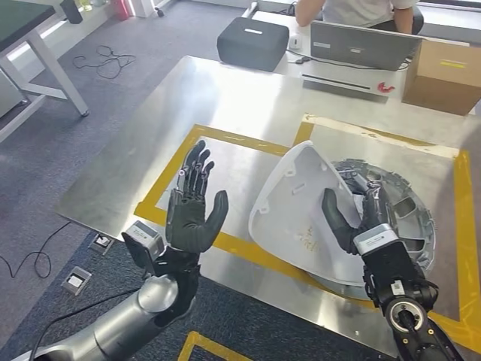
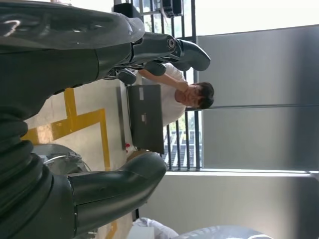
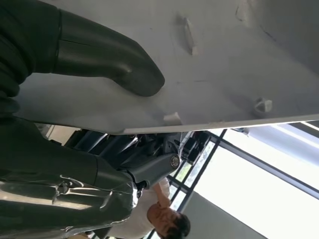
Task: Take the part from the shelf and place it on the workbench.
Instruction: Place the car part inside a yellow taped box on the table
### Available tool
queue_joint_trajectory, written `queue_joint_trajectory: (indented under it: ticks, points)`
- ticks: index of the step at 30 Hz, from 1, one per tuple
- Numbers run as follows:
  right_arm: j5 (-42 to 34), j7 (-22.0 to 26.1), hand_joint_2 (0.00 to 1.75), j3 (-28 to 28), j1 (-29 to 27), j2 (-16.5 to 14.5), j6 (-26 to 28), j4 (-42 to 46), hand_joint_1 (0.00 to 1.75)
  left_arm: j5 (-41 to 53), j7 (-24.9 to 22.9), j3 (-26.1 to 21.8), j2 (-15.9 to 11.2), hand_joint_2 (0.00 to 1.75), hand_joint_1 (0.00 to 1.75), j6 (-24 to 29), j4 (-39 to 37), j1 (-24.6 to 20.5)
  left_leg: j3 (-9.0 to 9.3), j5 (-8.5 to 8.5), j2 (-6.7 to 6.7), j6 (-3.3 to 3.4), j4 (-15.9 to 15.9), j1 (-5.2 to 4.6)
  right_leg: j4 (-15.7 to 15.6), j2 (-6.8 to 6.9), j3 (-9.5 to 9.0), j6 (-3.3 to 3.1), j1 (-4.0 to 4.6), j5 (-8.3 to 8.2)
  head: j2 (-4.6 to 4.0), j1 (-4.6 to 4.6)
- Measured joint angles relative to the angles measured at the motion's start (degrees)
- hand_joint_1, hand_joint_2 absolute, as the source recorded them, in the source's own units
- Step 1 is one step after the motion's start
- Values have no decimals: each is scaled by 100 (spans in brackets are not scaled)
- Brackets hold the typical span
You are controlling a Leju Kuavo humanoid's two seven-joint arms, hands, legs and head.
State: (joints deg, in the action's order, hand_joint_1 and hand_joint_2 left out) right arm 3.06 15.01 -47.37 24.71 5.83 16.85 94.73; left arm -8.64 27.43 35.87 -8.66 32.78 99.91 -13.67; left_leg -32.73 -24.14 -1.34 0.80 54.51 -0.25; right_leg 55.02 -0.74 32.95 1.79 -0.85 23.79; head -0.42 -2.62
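White plastic fills my right hand (image 1: 363,218): I pinch the part (image 1: 294,210), a curved shell, with my thumb on its inner face and my fingers (image 3: 124,147) behind its edge. It stands tilted near the workbench's (image 1: 227,98) near edge, inside the yellow tape (image 1: 164,173), and seems to lean against a grey ribbed disc (image 1: 408,210), though the contact is hidden. My left hand (image 1: 192,207) hovers over the near edge, palm inward, fingers spread, holding nothing. At the far edge sit a laptop (image 1: 363,45), a black case (image 1: 252,41), a cardboard box (image 1: 445,75) and a person (image 2: 180,92).
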Motion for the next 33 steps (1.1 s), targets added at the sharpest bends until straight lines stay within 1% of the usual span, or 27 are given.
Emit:
queue_joint_trajectory:
  ticks: [2, 5, 8, 11, 15, 22, 25, 29, 33]
  points:
    - [22, -27, 175, -34, 63, -49, -24, -45, 175, 9, 17, 2, 4, 175, 0, 22, -1, -15, 11, 11, 5, 15, -26, 3, 4, -16, 11, -6, 14, -6, 0, -27]
    - [28, -43, 175, -73, 155, -96, -27, -106, 175, 15, 17, 2, 13, 175, 0, 31, 0, -39, 45, 14, 8, 15, -72, 11, 3, -21, 2, -45, 27, 12, 0, -45]
    - [28, -43, 175, -106, 206, -125, -27, -157, 175, 21, 17, 2, 17, 175, 0, 33, -1, -43, 55, 23, 9, -1, -98, 17, 3, -18, -2, -80, 38, 20, 0, -50]
    - [13, -43, 175, -130, 247, -139, -34, -204, 175, 67, 38, 2, 23, 175, 0, 85, -1, -43, 56, 32, 9, -38, -111, 22, 4, -13, -1, -102, 45, 20, 0, -50]
    - [-90, -50, 175, -170, 381, -195, -146, -319, 175, 337, 99, 2, 28, 175, 0, 295, 1, -66, 54, 37, 10, -82, -115, 23, 5, -10, -2, -109, 45, 15, 0, -50]
    - [-312, 37, 175, -250, 860, -521, -485, -891, 175, 692, 61, 4, 34, 175, 0, 556, 139, -111, 51, 43, 6, -91, -115, 20, -14, 2, -21, -115, 41, 5, 0, -48]
    - [-400, 121, 175, -283, 1129, -698, -570, -1278, 175, 1150, -49, -7, 29, 175, 0, 667, 311, -102, 49, 44, 2, -92, -114, 19, -23, 8, -30, -115, 41, 1, 0, -48]
    - [-465, 239, 175, -308, 1410, -916, -612, -1754, 175, 1958, -280, -212, 15, 175, 0, 721, 586, 16, 49, 44, -2, -92, -114, 18, -33, 18, -39, -115, 41, 1, 0, -49]
    - [-476, 280, 175, -346, 1683, -1097, -649, -2265, 175, 2361, -482, -648, -56, 175, 0, 735, 923, 262, 50, 44, -5, -91, -114, 18, -38, 19, -40, -115, 42, 1, 0, -50]
